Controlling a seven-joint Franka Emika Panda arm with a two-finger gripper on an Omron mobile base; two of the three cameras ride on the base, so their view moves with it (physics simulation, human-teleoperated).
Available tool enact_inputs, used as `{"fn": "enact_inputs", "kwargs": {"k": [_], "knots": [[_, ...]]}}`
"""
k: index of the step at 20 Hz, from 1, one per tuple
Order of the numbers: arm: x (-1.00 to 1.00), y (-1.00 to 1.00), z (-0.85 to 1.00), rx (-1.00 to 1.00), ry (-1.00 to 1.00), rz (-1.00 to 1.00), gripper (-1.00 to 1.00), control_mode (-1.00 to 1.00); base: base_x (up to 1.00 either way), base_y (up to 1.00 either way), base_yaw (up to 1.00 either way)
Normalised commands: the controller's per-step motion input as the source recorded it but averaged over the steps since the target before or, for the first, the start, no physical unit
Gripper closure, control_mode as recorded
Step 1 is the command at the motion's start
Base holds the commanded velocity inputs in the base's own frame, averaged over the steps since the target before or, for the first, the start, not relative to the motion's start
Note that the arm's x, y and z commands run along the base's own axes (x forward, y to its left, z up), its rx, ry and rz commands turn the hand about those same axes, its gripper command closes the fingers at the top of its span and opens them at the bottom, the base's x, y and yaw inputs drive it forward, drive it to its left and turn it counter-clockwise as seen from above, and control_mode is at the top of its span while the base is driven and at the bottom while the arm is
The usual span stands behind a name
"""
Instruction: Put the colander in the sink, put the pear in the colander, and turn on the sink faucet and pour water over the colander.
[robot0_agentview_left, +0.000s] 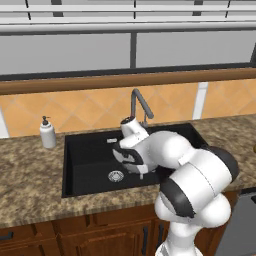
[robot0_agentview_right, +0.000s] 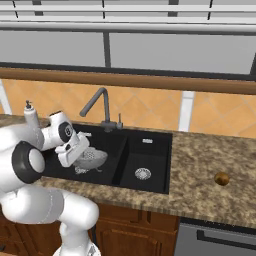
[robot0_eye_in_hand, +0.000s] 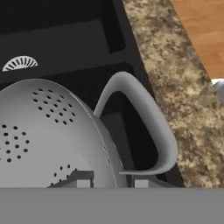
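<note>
Speckled brown worktop (robot0_agentview_right: 210, 155) surrounds the black sink (robot0_agentview_right: 150, 172); the fingers (robot0_eye_in_hand: 83, 179) pinch the colander (robot0_agentview_right: 92, 159) by its rim, holding it low over the wide basin for setting down. Pear (robot0_agentview_right: 222, 178) waits far right.

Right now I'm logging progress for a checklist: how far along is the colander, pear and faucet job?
Done: nothing fully. In hand: the end effector is shut on the rim of the round perforated silver-grey metal colander, held over the wide basin of the black double-basin sink. Left: releasing it, fetching the small yellow-orange pear from the granite counter, and turning on the dark grey gooseneck faucet.
</note>
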Motion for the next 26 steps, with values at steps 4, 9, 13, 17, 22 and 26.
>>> {"fn": "enact_inputs", "kwargs": {"k": [4, 9, 13, 17, 22, 26], "knots": [[0.13, -0.2, -0.47, 0.05, -0.02, 0.0, 1.0, -1.0, 0.0, 0.0, 0.0], [0.05, -0.27, -0.41, 0.08, -0.06, 0.0, 1.0, -1.0, 0.0, 0.0, 0.0], [0.08, -0.25, -0.31, 0.07, -0.05, 0.0, 1.0, -1.0, 0.0, 0.0, 0.0], [0.04, -0.21, -0.32, 0.07, -0.03, 0.0, 1.0, -1.0, 0.0, 0.0, 0.0], [0.0, -0.04, -0.39, 0.03, -0.04, 0.0, 1.0, -1.0, 0.0, 0.0, 0.0], [-0.04, -0.1, -0.38, 0.01, -0.03, 0.0, 1.0, -1.0, 0.0, 0.0, 0.0]]}}
